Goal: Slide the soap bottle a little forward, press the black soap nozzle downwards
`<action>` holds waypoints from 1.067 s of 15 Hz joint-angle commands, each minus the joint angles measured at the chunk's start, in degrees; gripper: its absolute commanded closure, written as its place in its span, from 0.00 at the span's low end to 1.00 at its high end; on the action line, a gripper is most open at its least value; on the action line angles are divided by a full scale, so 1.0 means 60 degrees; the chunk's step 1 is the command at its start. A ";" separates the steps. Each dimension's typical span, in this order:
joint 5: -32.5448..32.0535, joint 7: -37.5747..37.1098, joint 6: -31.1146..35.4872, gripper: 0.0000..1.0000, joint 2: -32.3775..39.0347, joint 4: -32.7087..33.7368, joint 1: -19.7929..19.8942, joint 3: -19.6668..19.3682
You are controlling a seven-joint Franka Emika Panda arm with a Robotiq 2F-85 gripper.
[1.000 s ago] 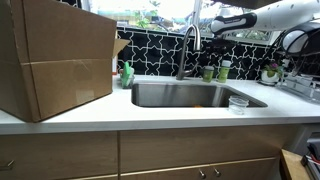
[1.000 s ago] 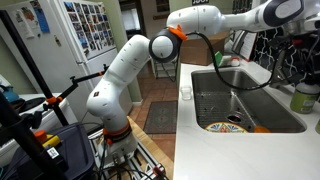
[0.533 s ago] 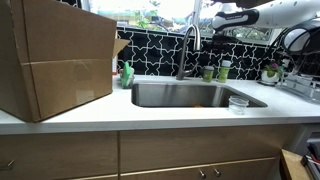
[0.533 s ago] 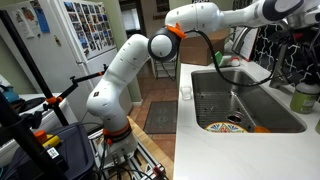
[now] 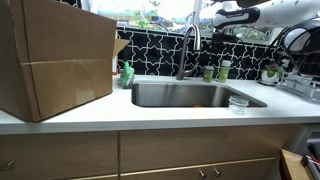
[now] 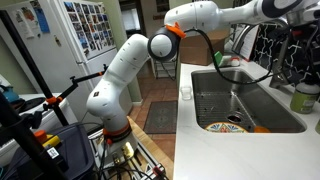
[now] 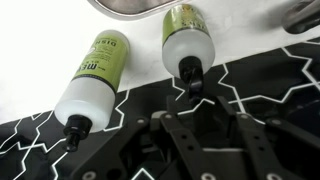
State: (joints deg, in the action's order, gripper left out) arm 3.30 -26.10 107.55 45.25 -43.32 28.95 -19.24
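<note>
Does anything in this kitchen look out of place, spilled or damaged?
Only the large cardboard box on the counter beside the sink looks out of place. Both soap bottles stand upright behind the sink, and no spill is visible.

Cardboard box (image 5: 55, 60) on white worktop (image 5: 150, 115), beside steel sink (image 5: 190, 95). Faucet (image 5: 183, 60) rises behind the basin; clear cup (image 5: 238, 103) near its rim; black patterned backsplash (image 5: 155, 55) behind.
</note>
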 commanded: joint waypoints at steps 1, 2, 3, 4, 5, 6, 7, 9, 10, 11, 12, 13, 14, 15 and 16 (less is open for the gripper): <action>0.0254 -0.0179 -0.0355 0.87 0.0182 0.0359 0.0191 0.0092; 0.0286 -0.0189 -0.0327 0.95 0.0194 0.0375 0.0209 0.0096; 0.0333 -0.0204 -0.0330 0.99 0.0199 0.0387 0.0234 0.0111; 0.0378 -0.0219 -0.0324 1.00 0.0201 0.0391 0.0254 0.0121; 0.0422 -0.0220 -0.0331 1.00 0.0201 0.0391 0.0272 0.0134; 0.0462 -0.0232 -0.0340 1.00 0.0207 0.0390 0.0286 0.0140; 0.0500 -0.0237 -0.0346 1.00 0.0221 0.0394 0.0300 0.0145; 0.0587 -0.0241 -0.0337 1.00 0.0256 0.0410 0.0339 0.0155; 0.0654 -0.0228 -0.0307 1.00 0.0278 0.0428 0.0371 0.0174; 0.0749 -0.0216 -0.0272 1.00 0.0295 0.0443 0.0409 0.0208; 0.0824 -0.0194 -0.0241 1.00 0.0304 0.0452 0.0432 0.0229; 0.0892 -0.0175 -0.0184 1.00 0.0311 0.0472 0.0455 0.0244; 0.0953 -0.0162 -0.0169 1.00 0.0321 0.0491 0.0476 0.0265; 0.1002 -0.0158 -0.0167 1.00 0.0333 0.0512 0.0491 0.0276; 0.1043 -0.0146 -0.0174 1.00 0.0349 0.0545 0.0515 0.0300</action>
State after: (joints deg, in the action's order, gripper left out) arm 7.75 -26.88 107.42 45.81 -42.68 30.60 -18.49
